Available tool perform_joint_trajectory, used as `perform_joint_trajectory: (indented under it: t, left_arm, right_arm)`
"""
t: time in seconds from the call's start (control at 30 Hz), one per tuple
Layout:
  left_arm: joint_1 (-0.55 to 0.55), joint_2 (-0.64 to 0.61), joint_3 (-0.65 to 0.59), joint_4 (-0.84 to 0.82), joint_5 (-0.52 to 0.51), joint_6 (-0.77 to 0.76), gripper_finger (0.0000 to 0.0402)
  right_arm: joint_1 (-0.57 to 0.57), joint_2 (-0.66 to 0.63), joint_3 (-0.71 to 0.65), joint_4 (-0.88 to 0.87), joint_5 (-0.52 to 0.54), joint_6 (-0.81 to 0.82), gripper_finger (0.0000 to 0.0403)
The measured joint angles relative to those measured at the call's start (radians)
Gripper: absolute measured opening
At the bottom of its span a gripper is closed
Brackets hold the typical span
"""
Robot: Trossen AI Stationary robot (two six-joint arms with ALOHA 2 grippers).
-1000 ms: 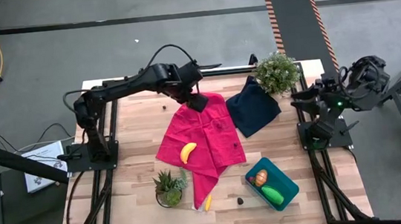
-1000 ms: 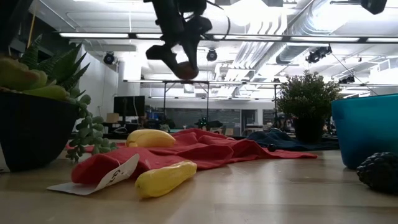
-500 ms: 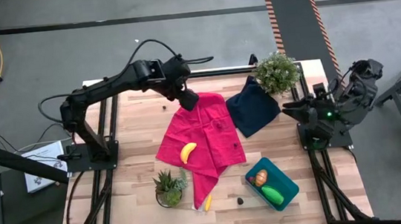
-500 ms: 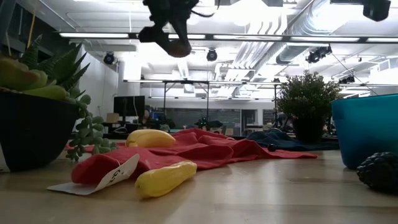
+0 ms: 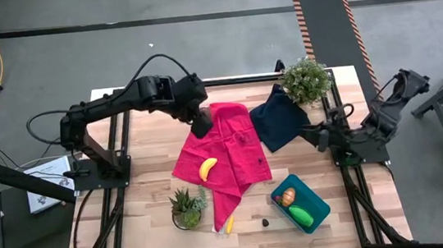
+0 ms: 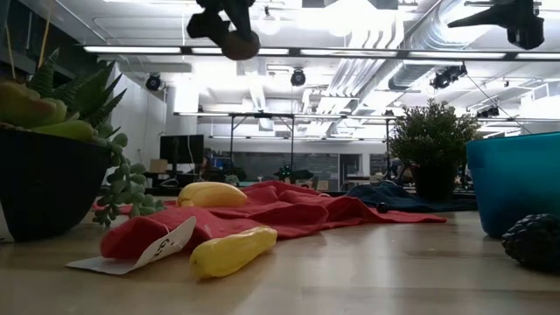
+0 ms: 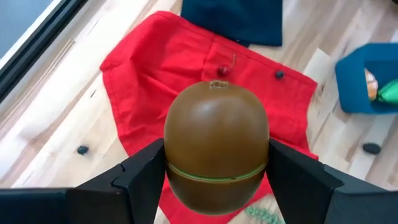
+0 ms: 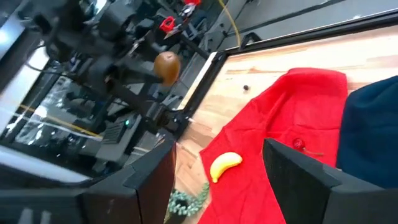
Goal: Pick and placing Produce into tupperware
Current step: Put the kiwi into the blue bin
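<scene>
My left gripper [image 5: 201, 126] is shut on a brown egg-shaped piece [image 7: 216, 137], high over the far left part of a red cloth [image 5: 220, 153]; the low view shows the brown piece [image 6: 238, 42] near the top. My right gripper [image 8: 221, 186] hovers open at the table's right edge with nothing between its fingers. The teal tupperware [image 5: 316, 201] stands near the front right and holds an orange piece [image 5: 288, 198] and a green piece [image 5: 301, 215]. One yellow banana [image 5: 207, 168] lies on the red cloth. A yellow squash lies on the wood at the cloth's near tip. My left gripper pinches the brown piece between its two fingers at the widest part, on two opposite sides [image 7: 173, 158] by a thin green seam. The fingers slant down from the table's left side. The piece is lifted clear, well above the red cloth.
A navy cloth [image 5: 279, 118] lies right of the red one. One potted plant [image 5: 306, 80] stands at the far right corner. Another plant [image 5: 187, 206] stands near the front, left of the yellow squash. A small dark lump [image 5: 265, 220] sits left of the tupperware.
My left gripper has risen and gone toward the table's left and slightly nearer, carrying the brown piece clear of the cloth. My right gripper has sunk and moved left toward the table's middle and somewhat nearer, rolling as it went.
</scene>
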Motion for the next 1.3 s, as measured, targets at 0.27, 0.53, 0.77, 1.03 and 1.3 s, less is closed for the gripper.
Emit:
perform_joint_trajectory:
  t: [0.27, 0.53, 0.77, 1.03, 1.3]
  left_arm:
    - [-0.059, -0.021, -0.001, -0.040, -0.048, 0.021, 0.0243]
    - [-0.086, -0.048, -0.001, -0.067, -0.056, 0.035, 0.0243]
    - [-0.092, -0.088, -0.001, -0.045, -0.056, 0.057, 0.0243]
    - [-0.143, -0.105, -0.001, 0.010, -0.083, 0.154, 0.0243]
    - [-0.223, -0.105, -0.001, 0.152, -0.105, 0.243, 0.0243]
  right_arm:
    - [-0.063, 0.074, 0.000, 0.096, -0.008, -0.007, 0.0232]
    - [-0.086, 0.093, 0.000, 0.158, -0.048, -0.006, 0.0232]
    - [-0.090, 0.097, 0.001, 0.222, -0.088, 0.001, 0.0232]
    - [-0.103, 0.117, 0.001, 0.234, -0.103, 0.149, 0.0232]
    - [-0.155, 0.173, 0.001, 0.375, -0.201, 0.195, 0.0232]
